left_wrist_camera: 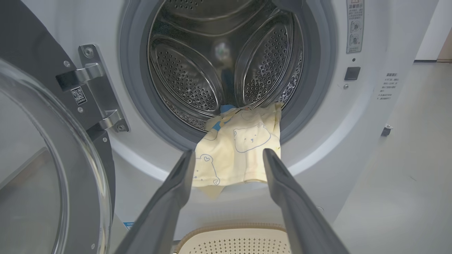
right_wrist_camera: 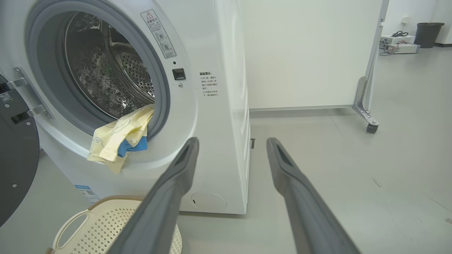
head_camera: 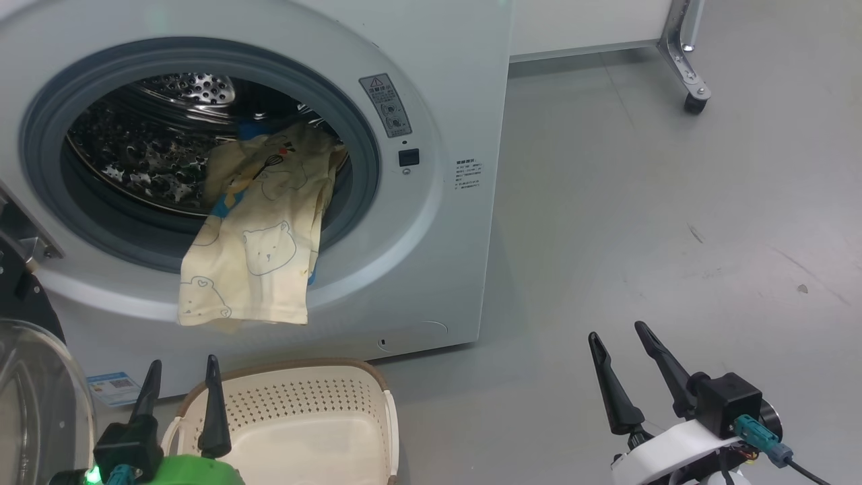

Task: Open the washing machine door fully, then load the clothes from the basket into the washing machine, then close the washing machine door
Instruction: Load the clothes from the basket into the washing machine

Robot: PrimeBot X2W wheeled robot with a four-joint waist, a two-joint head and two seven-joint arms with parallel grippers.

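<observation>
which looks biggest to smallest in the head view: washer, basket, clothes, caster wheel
1. washer
2. basket and clothes: about alike; the basket is nearer and cut off by the frame, so unranked
3. caster wheel

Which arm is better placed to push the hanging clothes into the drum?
Probably left: the left pincer points at the clothes draped out of the washing machine; the right pincer aims beside it.

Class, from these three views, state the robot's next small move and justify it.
Probably the left hand should reach forward and push the clothes into the drum: they drape out over the grey seal, the basket looks empty, and closing the door would trap them.
</observation>
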